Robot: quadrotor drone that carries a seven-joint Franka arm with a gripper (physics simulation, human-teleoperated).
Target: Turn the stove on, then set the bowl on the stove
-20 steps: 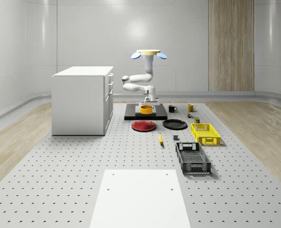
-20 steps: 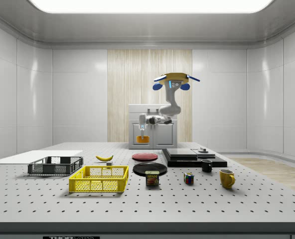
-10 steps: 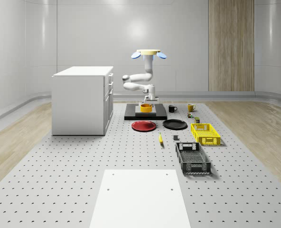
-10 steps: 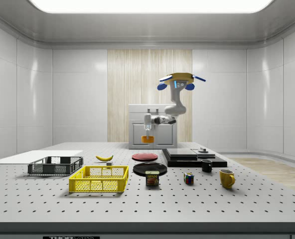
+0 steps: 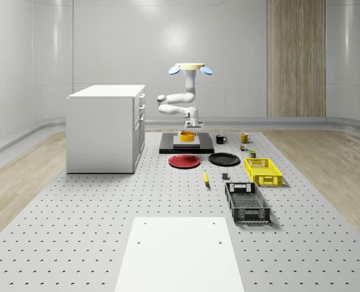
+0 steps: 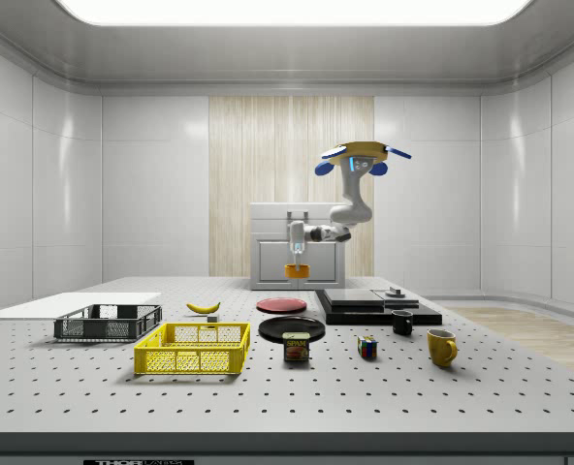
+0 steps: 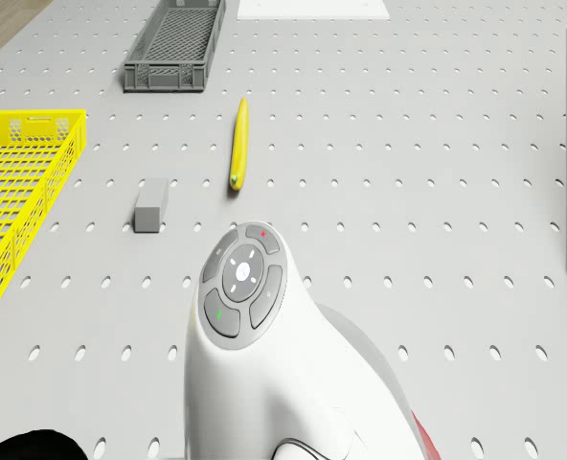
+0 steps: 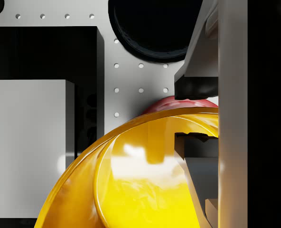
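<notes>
Drone (image 5: 190, 68) hovers above the black stove (image 5: 207, 147), arm bent down, gripper (image 6: 296, 262) clamped on the rim of the orange-yellow bowl (image 6: 296, 271), one finger (image 8: 197, 85) outside and one inside, bowl held in the air near the stove's edge, above the table (image 5: 107, 207).

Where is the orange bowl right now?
The orange bowl hangs in the gripper, in the air. In the side view it sits above the round red plate, short of the black stove to its right.
</notes>
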